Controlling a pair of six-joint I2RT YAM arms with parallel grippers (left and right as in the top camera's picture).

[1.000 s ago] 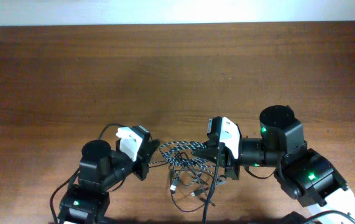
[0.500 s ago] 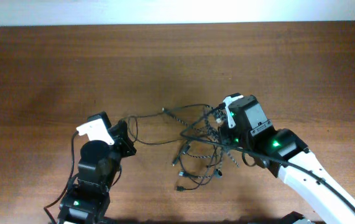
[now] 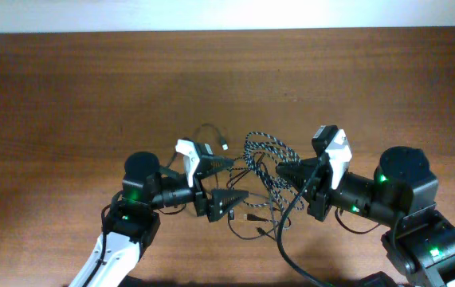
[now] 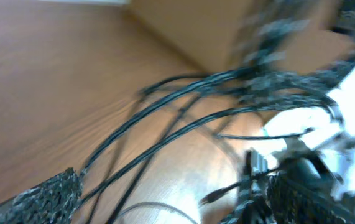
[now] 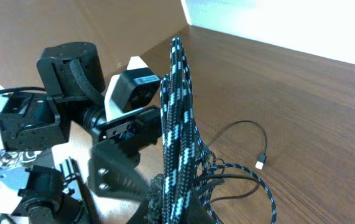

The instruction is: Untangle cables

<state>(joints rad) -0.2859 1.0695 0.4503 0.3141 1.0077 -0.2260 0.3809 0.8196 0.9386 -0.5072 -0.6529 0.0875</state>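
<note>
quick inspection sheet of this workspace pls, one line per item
surface: wooden table, brown, no marks seen
job's things: braided cable and thin black cable tangled between the arms
clutter: nothing seen
grippers: left gripper open, fingers spread at the tangle; right gripper shut on braided cable
cables: thick black wire loops below the right gripper
surroundings: white wall behind the table

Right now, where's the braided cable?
Overhead, centre: the braided cable loops up from the shut right gripper, with the open left gripper facing it.
</note>
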